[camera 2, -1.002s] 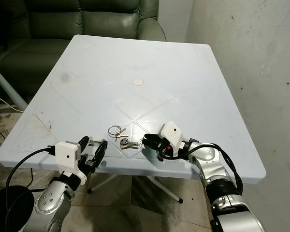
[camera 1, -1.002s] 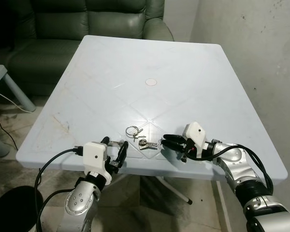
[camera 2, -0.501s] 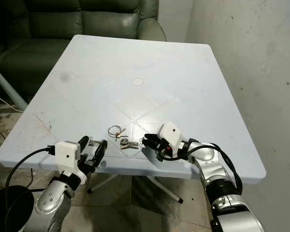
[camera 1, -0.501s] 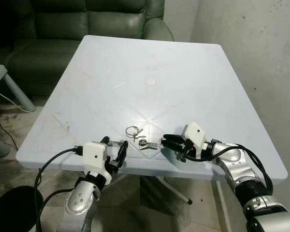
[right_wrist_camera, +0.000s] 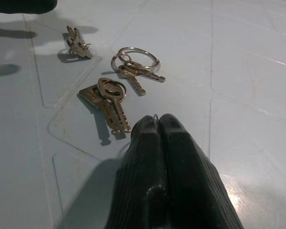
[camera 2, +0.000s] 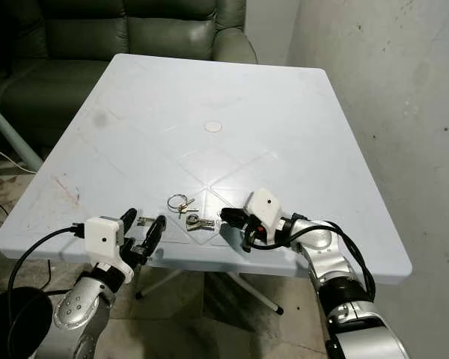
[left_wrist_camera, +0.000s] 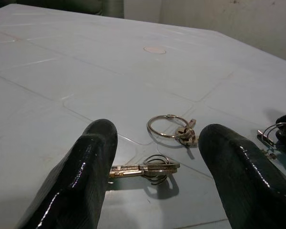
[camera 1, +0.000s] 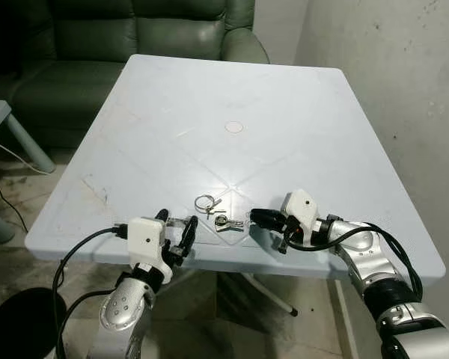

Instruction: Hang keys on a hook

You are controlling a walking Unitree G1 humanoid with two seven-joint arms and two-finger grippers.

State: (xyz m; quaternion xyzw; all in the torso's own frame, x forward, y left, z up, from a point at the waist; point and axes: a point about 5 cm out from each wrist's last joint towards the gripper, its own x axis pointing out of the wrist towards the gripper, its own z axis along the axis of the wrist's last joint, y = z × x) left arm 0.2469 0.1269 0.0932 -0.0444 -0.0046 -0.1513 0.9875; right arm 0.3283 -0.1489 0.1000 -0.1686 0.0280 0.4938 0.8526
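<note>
left gripper point(camera 1: 178, 227) fingers spread at near tabletop point(camera 1: 209, 112) edge, right gripper point(camera 1: 256, 217) pinched closed, low over tabletop

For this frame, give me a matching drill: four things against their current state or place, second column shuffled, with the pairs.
Things:
1. left gripper
2. right gripper
3. large key ring
4. sofa

States:
A. jaws pressed together, low over the table
B. behind the table's far edge
C. jaws apart, at the near table edge, a key bunch between them
D. flat on the table, between the grippers

Pairs: 1-C, 2-A, 3-D, 4-B
</note>
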